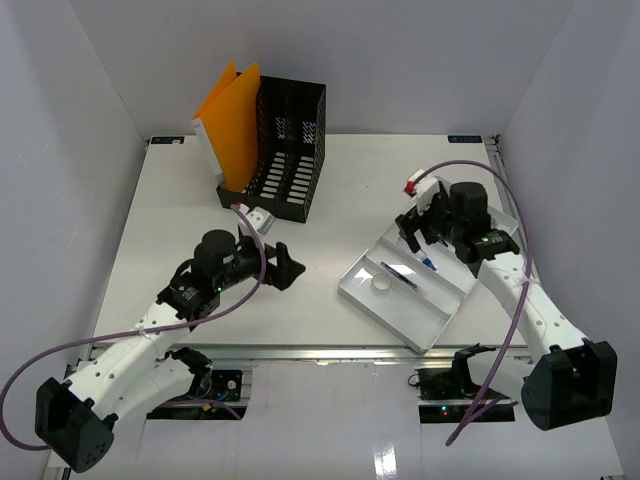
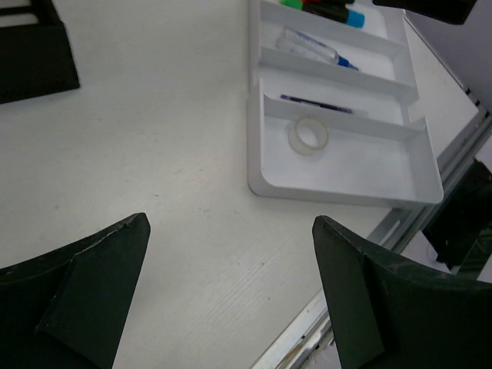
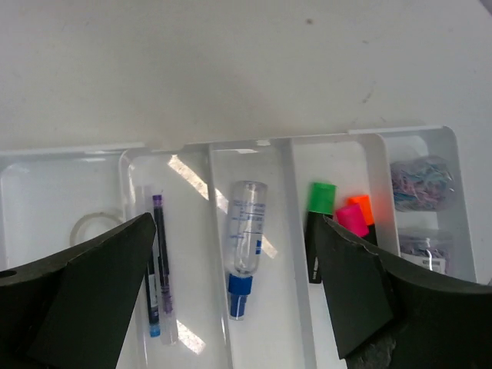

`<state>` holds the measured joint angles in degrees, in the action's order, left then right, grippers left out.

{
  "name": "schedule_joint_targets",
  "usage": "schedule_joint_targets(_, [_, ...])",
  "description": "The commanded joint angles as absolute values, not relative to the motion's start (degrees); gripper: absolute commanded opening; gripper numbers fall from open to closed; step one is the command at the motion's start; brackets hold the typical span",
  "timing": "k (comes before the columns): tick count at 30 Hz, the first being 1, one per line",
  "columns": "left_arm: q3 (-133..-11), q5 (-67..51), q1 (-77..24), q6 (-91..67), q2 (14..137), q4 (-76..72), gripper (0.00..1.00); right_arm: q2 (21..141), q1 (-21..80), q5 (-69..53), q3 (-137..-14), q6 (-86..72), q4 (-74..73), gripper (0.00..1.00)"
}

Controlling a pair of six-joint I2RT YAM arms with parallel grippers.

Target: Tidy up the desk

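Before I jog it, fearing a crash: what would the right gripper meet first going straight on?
Probably the clear plastic bottle with a blue cap, lying in the white compartmented tray; depth is unclear.

The desk (image 1: 360,170), a large flat white rectangular tabletop, lies level inside a booth, closed in by plain white walls (image 1: 80,120) at its left, right and far sides. Seen from above, a silver metal rail (image 1: 330,352) runs along its near edge. Up close in the wrist views, the matte surface shows a few small dark specks and faint scuff marks, and is otherwise smooth and brightly lit.
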<state>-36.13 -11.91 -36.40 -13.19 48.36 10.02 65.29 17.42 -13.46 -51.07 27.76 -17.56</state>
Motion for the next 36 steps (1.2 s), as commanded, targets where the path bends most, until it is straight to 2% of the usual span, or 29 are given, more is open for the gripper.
schedule_joint_targets(1, [-41.92, -23.56, -28.54, -18.46, 48.19, 8.0, 0.98, 63.08, 10.32, -9.53, -51.71, 16.52, -9.64, 0.9])
schedule_joint_targets(7, [-44.23, -26.52, -21.95, -17.15, 46.3, 14.28, 0.98, 60.03, 5.3, -13.02, -49.47, 11.11, -9.62, 0.9])
schedule_joint_targets(15, [-38.53, -17.69, -21.1, -8.02, 38.69, 20.71, 0.98, 57.58, 5.19, -6.35, -47.3, 7.48, -9.67, 0.9])
schedule_joint_targets(24, [-34.31, -17.16, -21.09, -7.56, 33.86, 19.0, 0.98, 54.3, 5.19, -0.71, -43.84, 2.69, -7.86, 0.9])
schedule_joint_targets(36, [-33.28, -15.88, -21.15, -7.47, 32.88, 18.31, 0.98, 51.51, 5.19, -0.35, -42.16, 2.17, -7.73, 0.9])
